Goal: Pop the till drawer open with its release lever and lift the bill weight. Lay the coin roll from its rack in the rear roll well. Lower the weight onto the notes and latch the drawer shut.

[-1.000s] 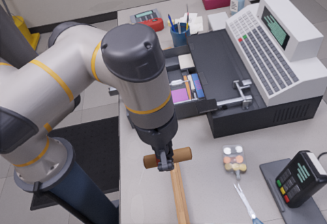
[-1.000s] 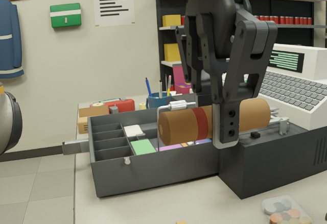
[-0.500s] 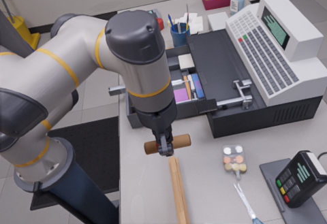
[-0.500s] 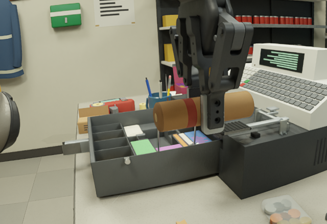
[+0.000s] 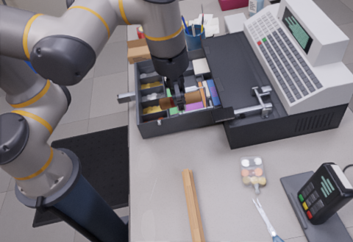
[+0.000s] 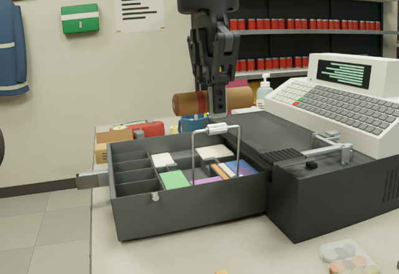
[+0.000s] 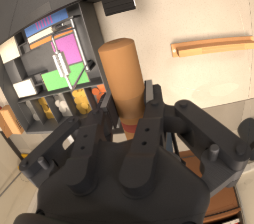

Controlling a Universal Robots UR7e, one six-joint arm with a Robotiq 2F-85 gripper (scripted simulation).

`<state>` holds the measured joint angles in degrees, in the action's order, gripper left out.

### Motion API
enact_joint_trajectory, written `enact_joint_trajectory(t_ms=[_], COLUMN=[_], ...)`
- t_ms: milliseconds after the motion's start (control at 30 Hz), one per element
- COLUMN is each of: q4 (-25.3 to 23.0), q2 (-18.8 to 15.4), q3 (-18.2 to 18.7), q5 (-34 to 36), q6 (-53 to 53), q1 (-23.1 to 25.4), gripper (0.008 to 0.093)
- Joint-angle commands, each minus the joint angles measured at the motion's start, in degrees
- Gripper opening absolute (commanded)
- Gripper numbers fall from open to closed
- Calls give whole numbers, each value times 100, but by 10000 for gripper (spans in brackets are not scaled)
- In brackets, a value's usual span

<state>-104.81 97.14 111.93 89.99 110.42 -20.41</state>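
Note:
My gripper [image 5: 179,100] [image 6: 216,105] [image 7: 128,103] carries the brown coin roll [image 5: 182,99] [image 6: 212,100] [image 7: 123,76] level by its middle, high above the open till drawer [image 5: 176,98] [image 6: 187,180]. The roll has a red band near one end. Below it the bill weight [image 6: 215,148] [image 7: 66,60] stands raised on its wire frame over the green, pink and blue notes. Coin compartments run along the drawer's left side. The empty wooden rack [image 5: 193,205] [image 7: 213,45] lies on the counter in front of the drawer.
The coin tray [image 5: 252,172] [image 6: 348,256] sits on the counter right of the rack, with scissors [image 5: 266,221] and a card terminal [image 5: 325,194] nearby. The cash register [image 5: 305,54] [image 6: 338,103] and the release lever [image 5: 263,100] [image 6: 332,150] stand right of the drawer; a pen cup [image 5: 193,36] behind it.

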Motion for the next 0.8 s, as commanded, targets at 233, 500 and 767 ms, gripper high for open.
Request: enact_joint_trajectory(t_ms=[233, 500, 767], q4=[-40, -56, -37], q2=[-295, -776, -1149], q3=[-271, -736, -1130], q5=[0, 1, 2], q6=[-1354, -2451, -3066], q1=[1356, 2449, 3060], gripper=[80, 80, 80])
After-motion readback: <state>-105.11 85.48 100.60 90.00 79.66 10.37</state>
